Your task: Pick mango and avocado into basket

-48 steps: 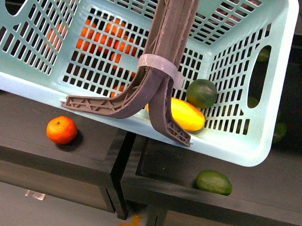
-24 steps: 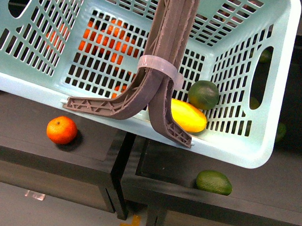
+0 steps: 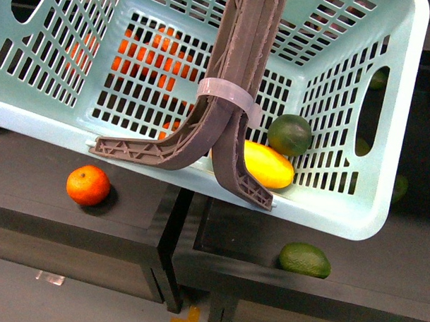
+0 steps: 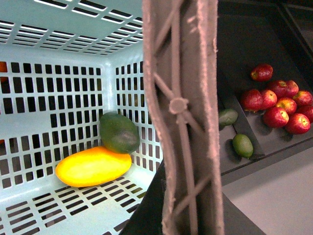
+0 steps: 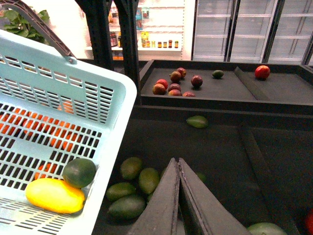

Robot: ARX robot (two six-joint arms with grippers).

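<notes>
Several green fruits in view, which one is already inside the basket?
The dark green avocado resting against the yellow mango in the basket's corner; the other green fruits lie outside on the black shelves.

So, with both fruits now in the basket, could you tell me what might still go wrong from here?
1. The basket looks tilted, and the avocado leans on the mango in one corner; a jolt could roll them about.
2. The right gripper, jaws shut, hovers over loose green fruit beside the basket wall; a careless move might knock them.
</notes>
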